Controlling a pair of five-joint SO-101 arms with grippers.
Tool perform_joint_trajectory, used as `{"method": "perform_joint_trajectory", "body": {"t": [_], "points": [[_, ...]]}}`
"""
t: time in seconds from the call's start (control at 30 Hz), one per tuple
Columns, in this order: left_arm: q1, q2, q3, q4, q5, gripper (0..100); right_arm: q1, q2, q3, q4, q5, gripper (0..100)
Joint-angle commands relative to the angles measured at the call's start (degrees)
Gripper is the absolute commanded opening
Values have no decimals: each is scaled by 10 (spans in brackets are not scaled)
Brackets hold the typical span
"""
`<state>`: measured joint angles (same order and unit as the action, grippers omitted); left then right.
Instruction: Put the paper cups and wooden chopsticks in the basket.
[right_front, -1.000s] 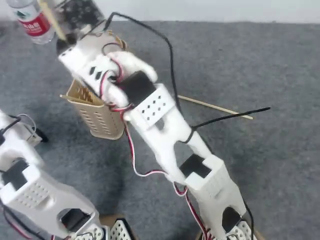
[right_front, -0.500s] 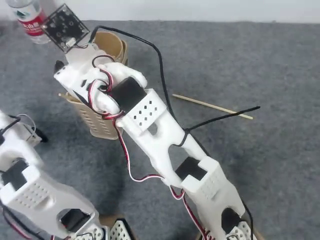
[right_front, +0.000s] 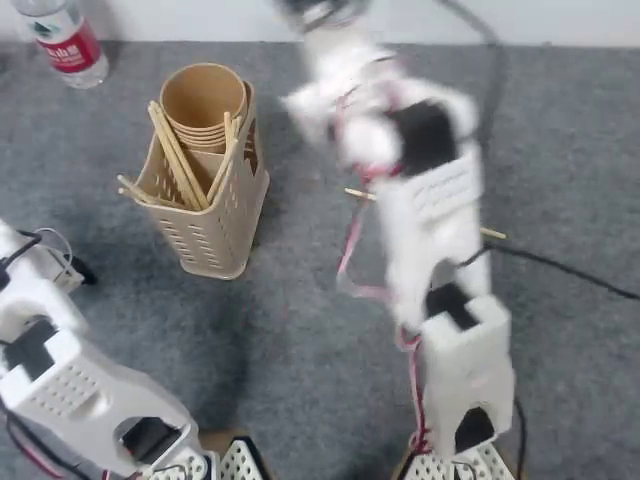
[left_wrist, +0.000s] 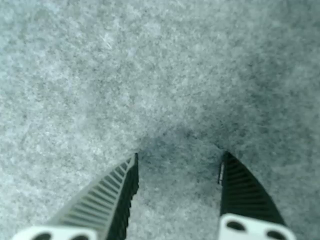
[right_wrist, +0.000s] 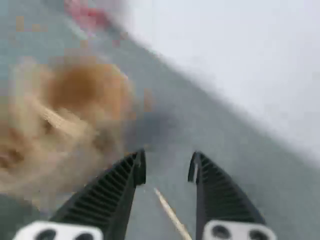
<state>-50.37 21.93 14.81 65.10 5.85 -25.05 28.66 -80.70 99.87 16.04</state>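
A tan slotted basket (right_front: 210, 225) stands on the grey carpet, holding stacked paper cups (right_front: 203, 100) and several wooden chopsticks (right_front: 175, 155). One more chopstick (right_front: 492, 234) lies on the carpet, partly hidden behind my raised right arm (right_front: 425, 170). In the right wrist view my right gripper (right_wrist: 166, 167) is open and empty, with that loose chopstick (right_wrist: 170, 212) below it and the blurred basket (right_wrist: 65, 115) off to one side. My left gripper (left_wrist: 177, 165) hangs open over bare carpet, nothing between its fingers.
A plastic bottle with a red label (right_front: 62, 38) stands at the back left corner. My left arm (right_front: 60, 380) sits folded at the front left. Open carpet lies between the basket and the right arm.
My right arm has moved away from the basket and swung right toward the loose chopstick. The chopstick it carried a second ago is no longer in its fingers. The left arm has not moved.
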Motion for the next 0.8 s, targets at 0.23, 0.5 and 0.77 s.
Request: {"method": "perform_joint_trajectory", "body": {"t": [0.23, 0.5, 0.77], "points": [[7, 5, 9, -1, 2, 272, 167, 186, 91, 25, 227, 247], [9, 5, 9, -1, 2, 272, 190, 314, 90, 25, 332, 245], [9, 5, 9, -1, 2, 272, 191, 330, 93, 29, 339, 245]]}}
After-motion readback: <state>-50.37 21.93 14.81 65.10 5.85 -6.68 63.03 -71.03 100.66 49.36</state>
